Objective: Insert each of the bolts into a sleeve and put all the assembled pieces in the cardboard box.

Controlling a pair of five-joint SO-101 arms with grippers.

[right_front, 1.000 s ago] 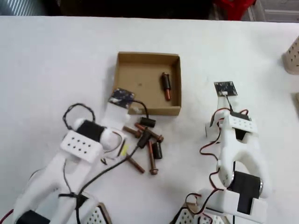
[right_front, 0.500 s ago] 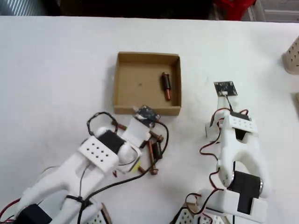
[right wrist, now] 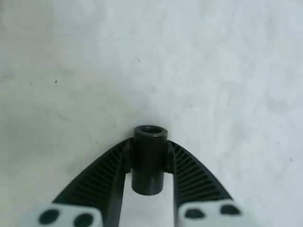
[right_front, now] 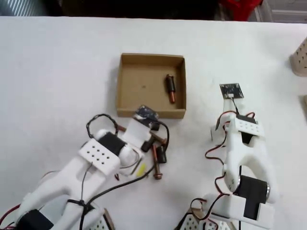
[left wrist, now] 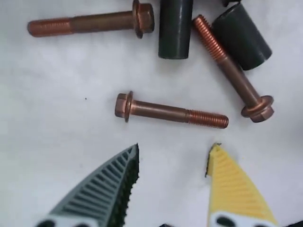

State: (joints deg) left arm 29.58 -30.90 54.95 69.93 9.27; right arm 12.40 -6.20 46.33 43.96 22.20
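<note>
While I am watching the feeds from my station, the white table (right_front: 57, 72) is carrying everything, and the two arms are taking up its near side. The left arm (right_front: 81, 167) is leaning in over the loose parts, and the right arm (right_front: 244, 148) is standing well apart from them. Beyond the left arm the cardboard box (right_front: 139, 76) is sitting open, and one assembled piece (right_front: 171, 88), a bolt in a dark sleeve, is lying inside it along the wall nearest the right arm. Just beside the box's near wall, the loose pile (right_front: 157, 148) of copper bolts and black sleeves is lying on the table. The left gripper (left wrist: 173, 153) is hanging over that pile with its grey and yellow fingers spread apart and nothing between them, and a copper bolt (left wrist: 170, 112) is lying crosswise just ahead of the tips. Farther on, a second bolt (left wrist: 90, 22) is lying with its head just beside the first sleeve (left wrist: 175, 28), and a slanted third bolt (left wrist: 232, 71) is running between that one and the second sleeve (left wrist: 241, 35). The right gripper (right wrist: 148, 144) is clamping its black fingers on the held sleeve (right wrist: 150, 161), whose open end is showing past the fingertips, over the table.
</note>
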